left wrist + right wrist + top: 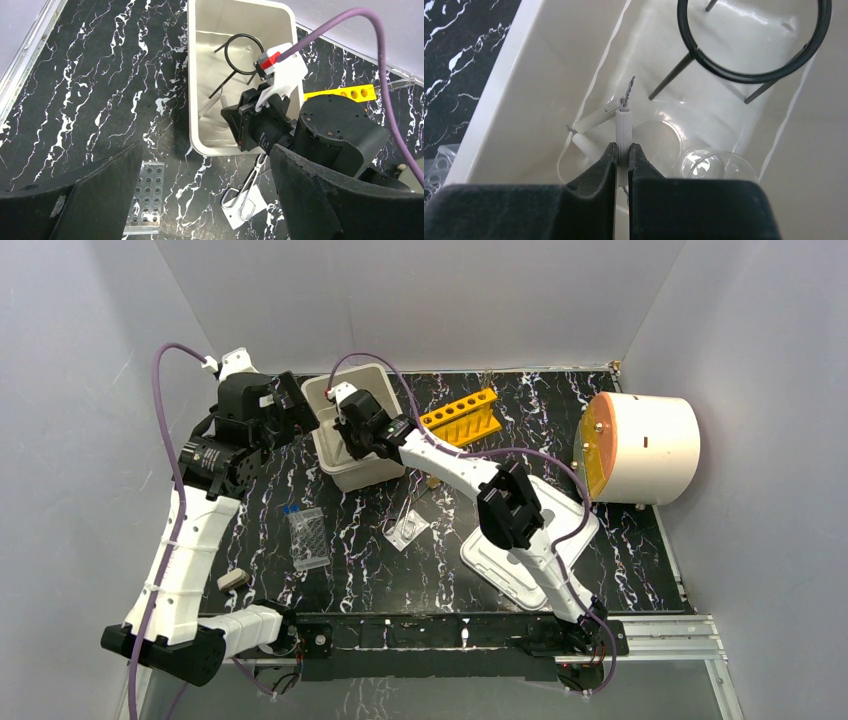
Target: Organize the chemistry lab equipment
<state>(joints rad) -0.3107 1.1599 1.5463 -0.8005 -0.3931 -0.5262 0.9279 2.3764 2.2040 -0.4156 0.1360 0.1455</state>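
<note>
White ribbed tubing of the triangle [623, 127] is pinched between the almost closed fingers of the right gripper [623, 151], reaching on past the fingertips to a twisted wire end inside the pale bin [524, 75]. Farther ahead of that gripper lies the black ring stand [749, 79], and just to its right a clear glass dish [718, 166] sits on the bin floor. The left gripper [205, 150] is spread wide and holds nothing, with the bin's corner ahead of it and the tweezers [247, 192] on the desk [100, 75] nearby.

You have the wire ring stand [226, 54] inside the bin [190, 75] at upper centre; the tweezers [252, 177] lie just below it.
</note>
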